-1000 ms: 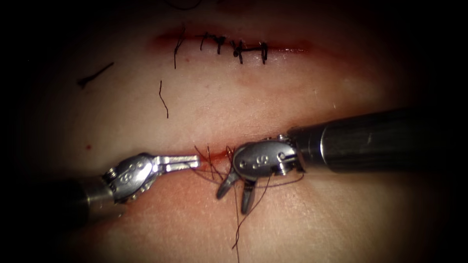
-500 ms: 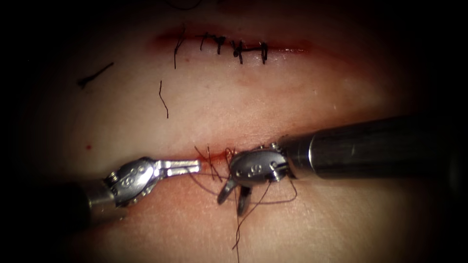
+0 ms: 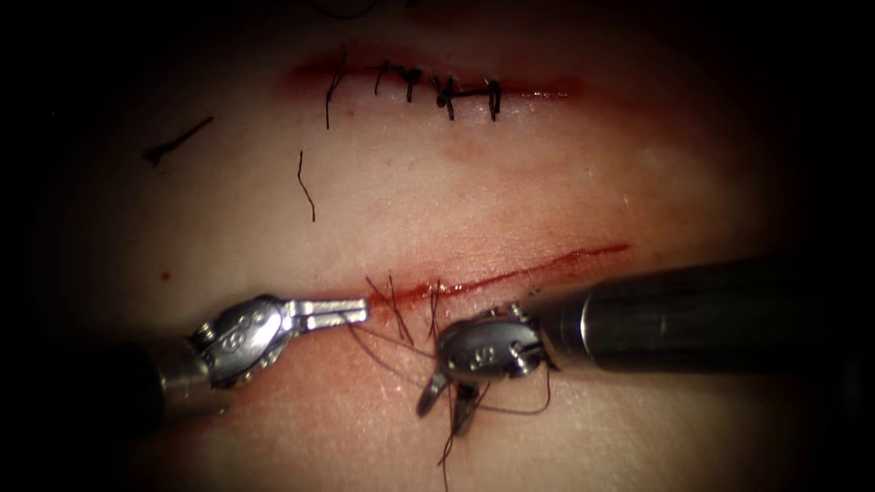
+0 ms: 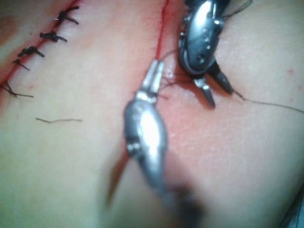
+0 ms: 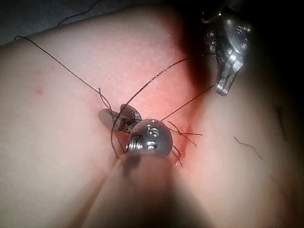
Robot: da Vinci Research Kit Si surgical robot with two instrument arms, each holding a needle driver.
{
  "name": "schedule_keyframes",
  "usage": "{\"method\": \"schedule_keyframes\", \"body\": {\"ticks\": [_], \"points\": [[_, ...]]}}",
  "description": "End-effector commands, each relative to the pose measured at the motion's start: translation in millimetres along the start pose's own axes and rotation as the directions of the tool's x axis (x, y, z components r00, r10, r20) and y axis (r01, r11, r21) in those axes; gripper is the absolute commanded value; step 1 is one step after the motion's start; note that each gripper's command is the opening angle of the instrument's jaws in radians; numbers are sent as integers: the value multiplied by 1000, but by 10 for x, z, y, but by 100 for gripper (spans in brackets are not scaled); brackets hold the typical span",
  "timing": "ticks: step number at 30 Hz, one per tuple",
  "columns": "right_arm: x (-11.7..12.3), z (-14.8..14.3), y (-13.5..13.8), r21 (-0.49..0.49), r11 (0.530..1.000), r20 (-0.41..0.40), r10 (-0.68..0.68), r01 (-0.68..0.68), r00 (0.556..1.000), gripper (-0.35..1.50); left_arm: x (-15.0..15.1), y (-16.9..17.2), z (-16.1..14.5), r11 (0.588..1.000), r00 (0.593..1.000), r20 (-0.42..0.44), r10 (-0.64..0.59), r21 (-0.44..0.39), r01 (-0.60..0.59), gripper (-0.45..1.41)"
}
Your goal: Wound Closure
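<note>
The lower cut (image 3: pixel 538 266) runs across the tissue (image 3: pixel 510 182), red along its line. My left tool (image 3: pixel 357 312) lies at the cut's left end with its jaws shut on the thread (image 5: pixel 156 76), which stretches from its tip (image 5: pixel 223 88) to my right tool. The right tool (image 3: pixel 447 405) sits just in front of the cut, jaws open and pointing down, with strands of thread draped between and around them (image 5: pixel 118 115). Short thread ends (image 3: pixel 392 296) stick up out of the cut between the two tools. Both tools, left (image 4: pixel 156 71) and right (image 4: pixel 216 89), show in the left wrist view.
A second cut (image 3: pixel 437 87) farther back carries several dark stitches. Two loose cut pieces of thread (image 3: pixel 178 139) (image 3: pixel 306 187) lie on the tissue to the left. A thread tail (image 3: pixel 444 451) trails toward the front edge.
My right tool has moved down and toward the front, uncovering the right stretch of the lower cut. Its thread loops went with it. The left tool has hardly moved.
</note>
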Motion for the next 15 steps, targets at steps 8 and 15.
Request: {"method": "schedule_keyframes", "body": {"ticks": [8,15], "points": [[3,19,2,5,1000,-14,-11,11,1000,14,-9,2,4,1000,1000,-1,-9,-3,9,-45],[-2,16,0,30,1000,15,-7,6,1000,-35,-8,2,2,1000,1000,0,-9,-2,9,-45]]}}
